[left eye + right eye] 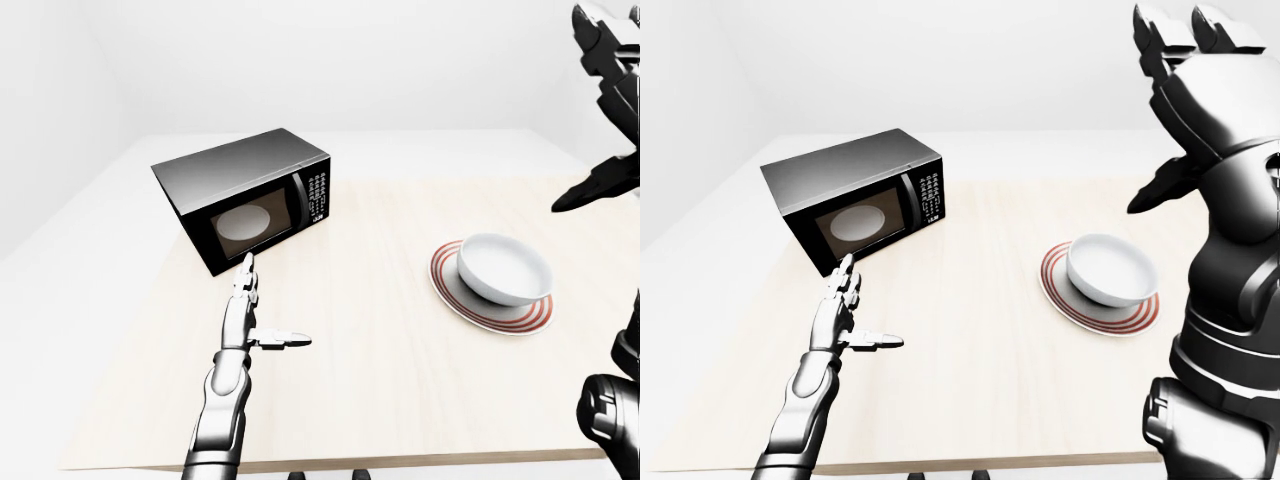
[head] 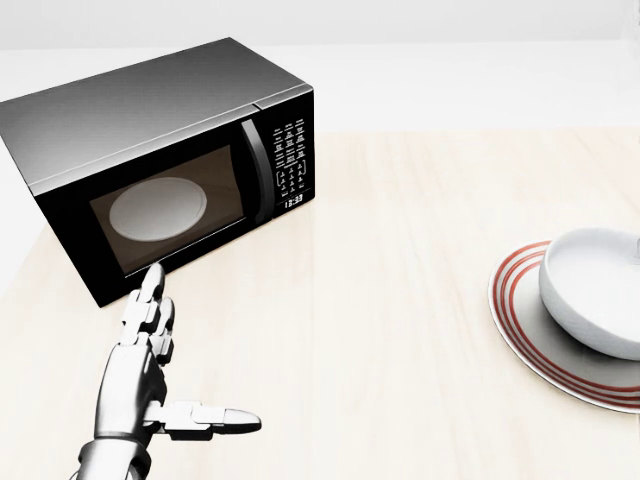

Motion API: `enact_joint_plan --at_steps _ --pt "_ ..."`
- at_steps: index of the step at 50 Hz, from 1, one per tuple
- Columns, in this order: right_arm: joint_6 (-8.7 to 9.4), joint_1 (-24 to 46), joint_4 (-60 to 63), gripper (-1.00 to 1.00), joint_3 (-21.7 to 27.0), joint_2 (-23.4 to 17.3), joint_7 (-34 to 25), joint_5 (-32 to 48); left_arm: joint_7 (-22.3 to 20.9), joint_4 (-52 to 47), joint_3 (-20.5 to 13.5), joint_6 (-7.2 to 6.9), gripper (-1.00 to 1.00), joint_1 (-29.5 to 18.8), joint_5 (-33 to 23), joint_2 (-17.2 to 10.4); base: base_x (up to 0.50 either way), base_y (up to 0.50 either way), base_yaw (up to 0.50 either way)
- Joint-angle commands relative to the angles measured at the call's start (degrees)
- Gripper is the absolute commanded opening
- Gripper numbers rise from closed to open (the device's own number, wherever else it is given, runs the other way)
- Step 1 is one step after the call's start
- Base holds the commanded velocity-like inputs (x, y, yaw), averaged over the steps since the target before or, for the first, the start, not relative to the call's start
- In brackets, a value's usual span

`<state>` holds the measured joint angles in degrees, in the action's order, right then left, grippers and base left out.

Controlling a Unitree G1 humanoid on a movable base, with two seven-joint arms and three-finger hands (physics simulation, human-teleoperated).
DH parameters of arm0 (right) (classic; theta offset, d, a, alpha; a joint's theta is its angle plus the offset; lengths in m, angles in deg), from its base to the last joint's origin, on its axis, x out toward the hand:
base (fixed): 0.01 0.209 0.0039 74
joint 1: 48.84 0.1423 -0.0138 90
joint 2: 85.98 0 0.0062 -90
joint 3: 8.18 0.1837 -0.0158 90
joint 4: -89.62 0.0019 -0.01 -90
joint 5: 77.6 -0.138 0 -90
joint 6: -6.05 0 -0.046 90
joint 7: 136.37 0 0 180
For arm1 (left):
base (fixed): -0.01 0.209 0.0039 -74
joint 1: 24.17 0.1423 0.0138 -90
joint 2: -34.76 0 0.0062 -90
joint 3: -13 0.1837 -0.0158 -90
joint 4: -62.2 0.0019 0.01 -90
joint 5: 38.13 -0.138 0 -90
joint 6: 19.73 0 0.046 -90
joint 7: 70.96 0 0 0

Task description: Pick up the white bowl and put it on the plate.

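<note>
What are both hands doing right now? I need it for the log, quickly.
Left hand: open, fingers outstretched, holding nothing.
Right hand: open, raised to the right of the white bowl, holding nothing.

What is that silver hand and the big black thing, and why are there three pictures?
They are a robot's two hands, in a computer simulation. All three pictures come from cameras on its head. The silver left hand rests open, fingers out, over the wooden table, near a black microwave. The dark right hand is lifted high, fingers spread, holding nothing. A white bowl sits on a red-striped plate, so its job looks done.
</note>
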<state>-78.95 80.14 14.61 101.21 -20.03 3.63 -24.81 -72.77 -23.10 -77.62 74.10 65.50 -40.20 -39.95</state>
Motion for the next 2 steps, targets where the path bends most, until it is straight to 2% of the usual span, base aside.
enact_joint_plan --at_steps 1,2 --pt "0.0 9.6 7.9 1.0 0.6 -6.8 0.0 -5.9 0.0 0.1 0.0 0.01 1.0 -0.2 -0.1 -0.1 0.0 0.0 0.0" --pt "0.0 10.5 8.6 1.0 0.6 -7.4 0.0 -6.6 0.0 0.1 0.0 0.11 1.0 -0.2 -0.1 -0.1 0.0 0.0 0.0"
